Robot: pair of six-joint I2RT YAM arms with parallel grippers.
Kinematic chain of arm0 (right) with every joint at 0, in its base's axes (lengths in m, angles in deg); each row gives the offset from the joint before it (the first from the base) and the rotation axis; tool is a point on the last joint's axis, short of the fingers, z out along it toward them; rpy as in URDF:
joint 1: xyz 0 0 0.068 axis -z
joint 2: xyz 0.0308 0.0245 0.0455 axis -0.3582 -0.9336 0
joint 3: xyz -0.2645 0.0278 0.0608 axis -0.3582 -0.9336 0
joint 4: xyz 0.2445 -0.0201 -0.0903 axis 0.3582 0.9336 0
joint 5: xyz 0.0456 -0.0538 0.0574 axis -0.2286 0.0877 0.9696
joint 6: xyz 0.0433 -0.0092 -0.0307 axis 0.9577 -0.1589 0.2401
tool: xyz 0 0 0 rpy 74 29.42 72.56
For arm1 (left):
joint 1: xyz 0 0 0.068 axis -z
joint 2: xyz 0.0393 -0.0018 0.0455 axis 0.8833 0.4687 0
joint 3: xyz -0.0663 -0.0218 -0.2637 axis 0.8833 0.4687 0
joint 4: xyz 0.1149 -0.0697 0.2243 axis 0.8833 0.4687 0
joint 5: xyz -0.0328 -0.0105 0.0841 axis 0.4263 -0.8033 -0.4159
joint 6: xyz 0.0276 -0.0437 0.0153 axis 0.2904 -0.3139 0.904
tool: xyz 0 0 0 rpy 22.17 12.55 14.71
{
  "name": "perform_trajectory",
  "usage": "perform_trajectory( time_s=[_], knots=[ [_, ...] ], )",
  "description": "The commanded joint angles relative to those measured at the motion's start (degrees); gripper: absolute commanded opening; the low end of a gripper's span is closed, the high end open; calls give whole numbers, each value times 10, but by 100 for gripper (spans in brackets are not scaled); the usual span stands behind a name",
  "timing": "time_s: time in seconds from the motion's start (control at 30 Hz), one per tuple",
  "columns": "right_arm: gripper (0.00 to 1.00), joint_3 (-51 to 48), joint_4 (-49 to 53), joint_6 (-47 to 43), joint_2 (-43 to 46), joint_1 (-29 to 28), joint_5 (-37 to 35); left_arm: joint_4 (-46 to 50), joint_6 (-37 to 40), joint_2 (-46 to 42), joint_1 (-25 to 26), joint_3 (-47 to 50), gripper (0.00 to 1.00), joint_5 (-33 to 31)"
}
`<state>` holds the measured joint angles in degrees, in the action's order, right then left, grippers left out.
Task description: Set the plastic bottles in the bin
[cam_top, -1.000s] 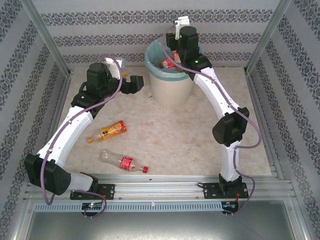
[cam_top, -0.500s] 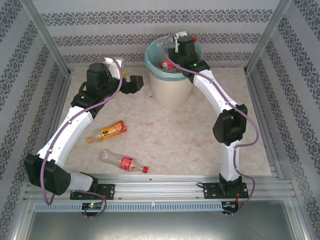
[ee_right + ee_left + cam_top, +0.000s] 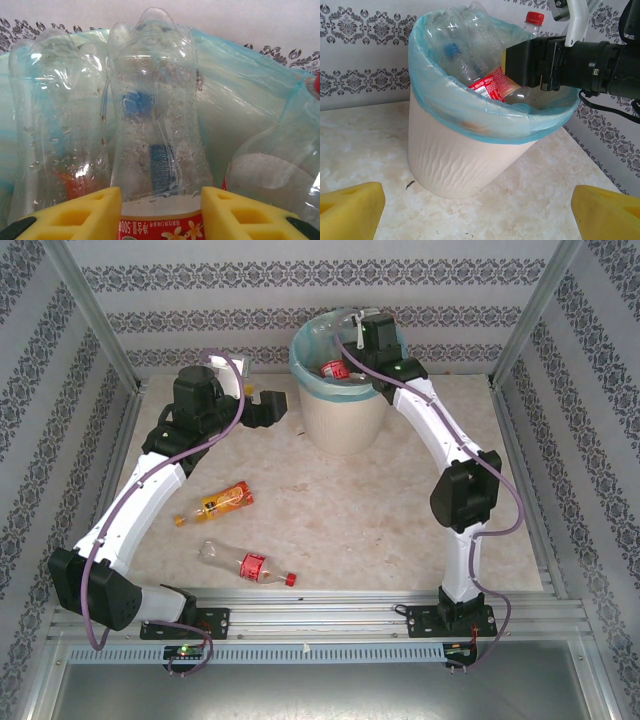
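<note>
The bin [image 3: 340, 422] stands at the back of the table, cream-white with a turquoise liner, and holds several plastic bottles. My right gripper [image 3: 345, 348] reaches into its mouth. In the right wrist view its yellow fingers [image 3: 75, 215] press both sides of a clear bottle with a red label [image 3: 156, 130], so the right gripper [image 3: 161, 216] is shut on it. Two more bottles lie on the table: an orange-labelled one [image 3: 222, 502] and a red-labelled one with a red cap [image 3: 248, 563]. My left gripper [image 3: 282, 406] hangs open just left of the bin [image 3: 455, 155], empty.
Patterned walls and metal posts close in the table on three sides. Bare marble table [image 3: 380, 510] stretches between the two arms. A red-capped bottle [image 3: 535, 18] pokes above the bin's far rim, beside the right arm's black wrist [image 3: 580, 62].
My right gripper has dipped lower into the bin and its jaws have narrowed onto the red-labelled bottle. The left arm and the two bottles on the table have stayed put.
</note>
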<state>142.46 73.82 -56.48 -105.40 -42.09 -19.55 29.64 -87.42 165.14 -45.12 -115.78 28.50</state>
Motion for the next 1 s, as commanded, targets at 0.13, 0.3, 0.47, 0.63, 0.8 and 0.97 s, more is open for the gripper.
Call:
perform_trajectory(
  time_s=[0.13, 0.3, 0.47, 0.63, 0.8, 0.97],
  knots=[
    [44, 29, 69, 10, -32, 1, 20, -18, 12, -21, 7, 4, 97, -9],
    [49, 63, 84, 4, -8, -1, 19, -15, 12, -23, 8, 3, 97, -10],
    [61, 154, 115, -17, 5, -14, 10, -7, 15, -28, 7, -2, 96, -18],
    [71, 193, 126, -43, 37, -49, 1, 52, 10, -46, 7, -4, 95, -39],
    [72, 65, 97, -85, 122, -121, 42, 166, 13, -90, 7, 19, 95, -77],
    [72, -191, -21, -129, 239, -206, 144, 252, -14, -148, 7, 66, 94, -121]
  ],
)
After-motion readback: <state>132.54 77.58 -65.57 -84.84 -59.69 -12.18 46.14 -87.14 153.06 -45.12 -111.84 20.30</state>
